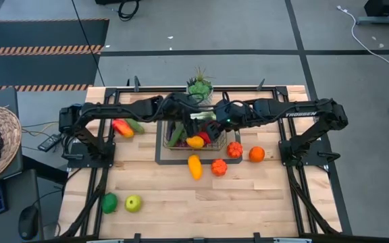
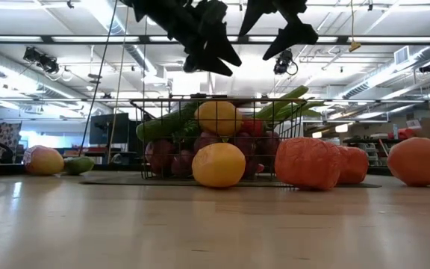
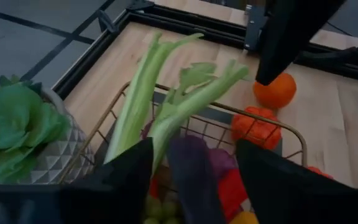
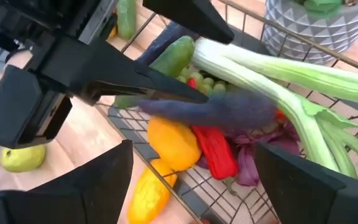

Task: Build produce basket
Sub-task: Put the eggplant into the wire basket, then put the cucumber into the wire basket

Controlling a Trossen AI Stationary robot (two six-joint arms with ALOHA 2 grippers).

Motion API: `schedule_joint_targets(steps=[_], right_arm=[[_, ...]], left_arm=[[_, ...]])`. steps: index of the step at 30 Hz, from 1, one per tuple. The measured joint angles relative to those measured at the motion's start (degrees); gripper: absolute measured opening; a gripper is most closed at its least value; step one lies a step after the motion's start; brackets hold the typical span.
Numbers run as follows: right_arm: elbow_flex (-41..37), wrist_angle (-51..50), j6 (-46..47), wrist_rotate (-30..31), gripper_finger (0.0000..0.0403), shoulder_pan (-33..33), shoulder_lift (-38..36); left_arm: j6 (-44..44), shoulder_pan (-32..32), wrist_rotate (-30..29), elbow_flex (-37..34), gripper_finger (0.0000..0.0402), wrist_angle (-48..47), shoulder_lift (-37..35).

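The dark wire basket [image 2: 144, 134] stands on a mat at the table's middle. It holds a pale green leek [image 3: 135, 99], a cucumber [image 4: 173, 56], grapes [image 4: 207, 84], a red chili [image 4: 216, 152] and a yellow fruit [image 4: 173, 143]. My left gripper [image 3: 194, 149] hangs open over the basket. A blurred purple vegetable [image 3: 194, 180] lies between and below its fingers, with a gap on either side. My right gripper [image 4: 194, 148] is open beside it above the basket, with nothing between its fingers. In the low view both grippers [image 2: 211, 45] [image 2: 286, 33] are clear above the basket.
A potted succulent [image 1: 199, 88] stands just behind the basket. Loose produce lies around it: a yellow piece [image 1: 194, 167], two orange gourds [image 1: 219, 167] and an orange [image 1: 256, 154] in front and to the right, a green piece [image 1: 109, 202] and an apple [image 1: 133, 202] near left, and two more pieces [image 1: 122, 127] at the left.
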Motion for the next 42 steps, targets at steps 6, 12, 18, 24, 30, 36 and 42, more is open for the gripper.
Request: schedule_joint_targets(steps=[6, 12, 18, 24, 30, 36, 42], right_arm=[[0.0, 0.0, 0.2, 1.3, 0.0334, 0.0, 0.0], [0.0, 0.0, 0.0, 1.8, 0.0334, -0.1, 0.1], [0.0, 0.0, -0.3, 5.0, 0.0334, -0.2, 0.2], [0.0, 0.2, -1.5, 5.5, 0.0334, -0.1, 0.2], [0.0, 0.2, -2.4, 5.6, 0.0334, -0.1, 0.2], [0.0, 0.2, -2.8, 5.6, 0.0334, -0.1, 0.2], [0.0, 0.3, -3.7, 5.6, 0.0334, -0.3, 0.2]], left_arm=[[-0.3, 2.4, 0.1, 0.0, 0.0292, -4.0, -1.2], [-4.0, 7.9, -0.2, 0.1, 0.0296, -16.5, -5.5], [-9.7, 13.8, -1.9, 0.1, 0.0287, -22.6, -8.5], [-15.9, 19.4, -4.3, 0.1, 0.0286, -30.3, -8.9], [-26.0, 23.1, -11.1, -0.5, 0.0286, -40.4, -8.9], [-37.8, 26.5, -20.7, -0.5, 0.0286, -53.4, -8.9], [-38.4, 27.9, -20.7, -0.5, 0.0286, -55.7, -8.7]])
